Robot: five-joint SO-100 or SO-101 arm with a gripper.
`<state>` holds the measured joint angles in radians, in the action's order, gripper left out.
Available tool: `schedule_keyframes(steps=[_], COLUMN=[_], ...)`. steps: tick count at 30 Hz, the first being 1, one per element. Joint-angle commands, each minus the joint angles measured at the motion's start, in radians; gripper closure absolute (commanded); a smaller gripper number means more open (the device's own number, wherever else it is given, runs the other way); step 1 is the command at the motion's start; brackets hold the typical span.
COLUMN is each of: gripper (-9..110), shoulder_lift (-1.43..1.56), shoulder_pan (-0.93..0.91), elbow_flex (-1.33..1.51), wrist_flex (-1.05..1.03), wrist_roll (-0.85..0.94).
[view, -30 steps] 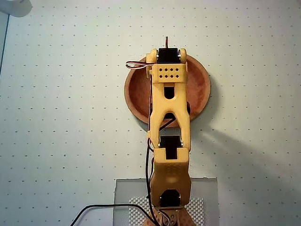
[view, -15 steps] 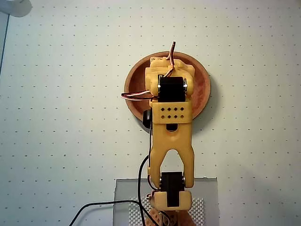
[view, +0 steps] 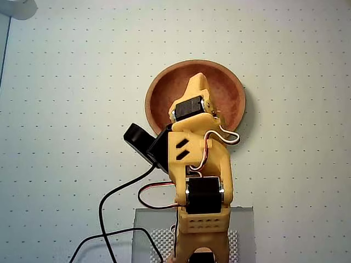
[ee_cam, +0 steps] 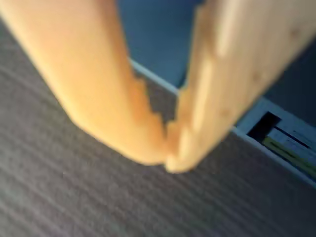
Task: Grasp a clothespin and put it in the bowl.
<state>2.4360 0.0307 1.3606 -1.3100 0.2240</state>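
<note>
**Pincer pressed together over the bowl, no clothespin to be seen**

Pincer (ee_cam: 167, 160) first: tips touching in the wrist view, nothing showing between them. Looks blurry there, so hard to be fully sure. Only a small jagged gap higher up between the two orange fingers (ee_cam: 103, 84).

From above, hangs over the bowl (view: 162, 87), with its tip (view: 197, 81) pointing at the far side. Covers much of the bowl's middle and near side.

Where is the clothespin? Nowhere to be found in either view. Not on the dotted table (view: 296, 164), not on the bare part of the bowl. Could be lying in the bowl under the arm, hidden. Cannot tell.

So how far along? Probably close to the end, or done, going by the empty closed tips above the bowl. Maybe only the pulling back left. Just a guess, with the clothespin out of sight.

Around it: a black camera (view: 140, 139) stuck on the side of the yellow arm (view: 200, 159). A black cable (view: 108, 200) snaking across the table on the left of the view from above. Thin white and red wires (view: 222, 137) looping off the arm. A grey plate (view: 241, 224) under the arm's foot. A white thing (view: 16, 8) in the top left corner, cut off.

Nothing much in the way. Only the bowl's rim to clear on the way back, and the cable lying well off to the side.
</note>
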Motion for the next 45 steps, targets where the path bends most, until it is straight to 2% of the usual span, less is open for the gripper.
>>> schedule_keyframes(steps=[1, 12, 18, 31, 45], gripper=[104, 105, 105, 105, 105], shoulder_lift=[0.176, 0.621, 0.772, 0.994, 1.009], shoulder_pan=[-0.008, -0.018, -0.08, -0.06, -0.052], elbow_flex=[0.216, 0.882, 1.134, 1.427, 1.66], wrist_flex=[0.121, 0.337, 0.394, 0.387, 0.391], wrist_roll=[-0.141, -0.167, -0.167, -0.156, -0.169])
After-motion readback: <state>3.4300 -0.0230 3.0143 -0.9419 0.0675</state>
